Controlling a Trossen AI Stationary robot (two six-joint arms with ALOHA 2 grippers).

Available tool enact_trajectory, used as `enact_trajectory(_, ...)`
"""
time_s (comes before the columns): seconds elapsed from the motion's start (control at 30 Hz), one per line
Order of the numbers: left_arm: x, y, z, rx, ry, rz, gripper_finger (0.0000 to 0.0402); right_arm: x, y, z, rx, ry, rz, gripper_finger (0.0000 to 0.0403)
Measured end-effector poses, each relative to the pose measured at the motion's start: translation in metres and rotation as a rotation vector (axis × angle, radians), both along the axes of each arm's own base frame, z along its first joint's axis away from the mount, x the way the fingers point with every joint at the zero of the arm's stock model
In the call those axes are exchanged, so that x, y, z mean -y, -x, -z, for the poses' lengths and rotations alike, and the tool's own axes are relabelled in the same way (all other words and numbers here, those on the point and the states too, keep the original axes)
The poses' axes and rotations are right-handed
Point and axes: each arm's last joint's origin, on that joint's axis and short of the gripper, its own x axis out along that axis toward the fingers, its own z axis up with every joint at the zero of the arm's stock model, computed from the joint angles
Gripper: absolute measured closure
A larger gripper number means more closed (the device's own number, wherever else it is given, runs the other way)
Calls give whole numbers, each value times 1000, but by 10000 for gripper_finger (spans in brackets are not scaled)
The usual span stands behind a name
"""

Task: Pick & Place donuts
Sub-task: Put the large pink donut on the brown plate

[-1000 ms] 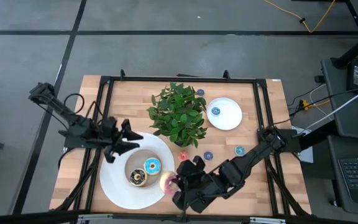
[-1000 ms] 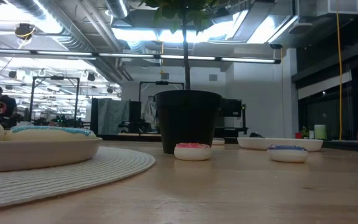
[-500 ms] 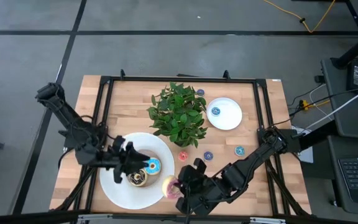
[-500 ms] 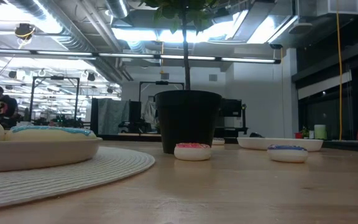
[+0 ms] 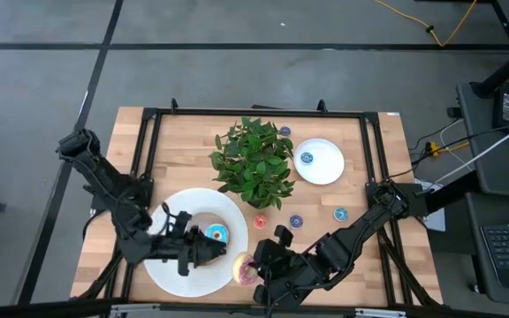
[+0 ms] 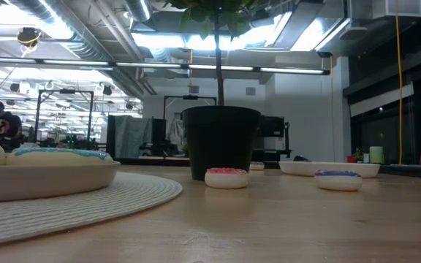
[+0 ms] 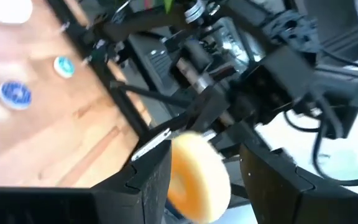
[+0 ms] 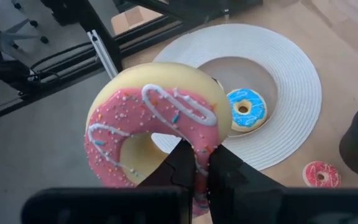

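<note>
Now swung down to lower centre-left beside the right gripper (image 5: pixel 253 269), clamped on the pink donut (image 5: pixel 241 266) off the plate's (image 5: pixel 162 269) rim: left gripper (image 5: pixel 193 250), fingers apart, empty, handover looking likely.

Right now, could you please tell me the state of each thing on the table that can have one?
Right gripper: shut on the pink donut, lifted.
Left gripper: open, over the large plate, holding nothing.
Blue donut: lying flat in the bowl.
Small plate: holds one tiny blue donut.
Red tiny donut: lying on the table.
</note>
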Motion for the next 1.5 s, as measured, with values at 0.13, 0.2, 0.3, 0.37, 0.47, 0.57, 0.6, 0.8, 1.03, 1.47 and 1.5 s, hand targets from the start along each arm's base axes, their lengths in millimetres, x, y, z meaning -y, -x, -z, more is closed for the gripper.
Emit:
enact_trajectory(0.13,9,-4,9,-59,73,1,222,-3,2,0,-3,17,-22,377)
enact_trajectory(0.2,13,-6,11,-72,95,3,222,-4,3,0,-4,20,-28,377)
enact_trajectory(0.3,20,-8,12,-75,122,6,222,-6,5,1,-11,27,-34,377)
enact_trajectory(0.37,24,-11,13,-78,133,7,222,-6,5,1,-12,31,-38,377)
enact_trajectory(0.47,31,-17,12,-78,138,12,222,-7,6,1,-12,35,-46,377)
enact_trajectory(0.57,36,-23,11,-76,135,14,222,-9,7,1,-12,41,-54,377)
enact_trajectory(0.6,38,-25,10,-76,132,15,222,-10,8,1,-12,42,-57,377)
enact_trajectory(0.8,47,-32,9,-74,123,15,222,-14,11,1,-8,46,-66,377)
enact_trajectory(1.03,53,-47,10,-84,120,43,222,-14,12,1,-7,46,-68,377)
enact_trajectory(1.47,52,-57,7,-72,118,75,233,-14,11,1,-7,50,-69,377)
enact_trajectory(1.5,52,-57,7,-71,120,76,241,-14,12,1,-8,50,-69,377)
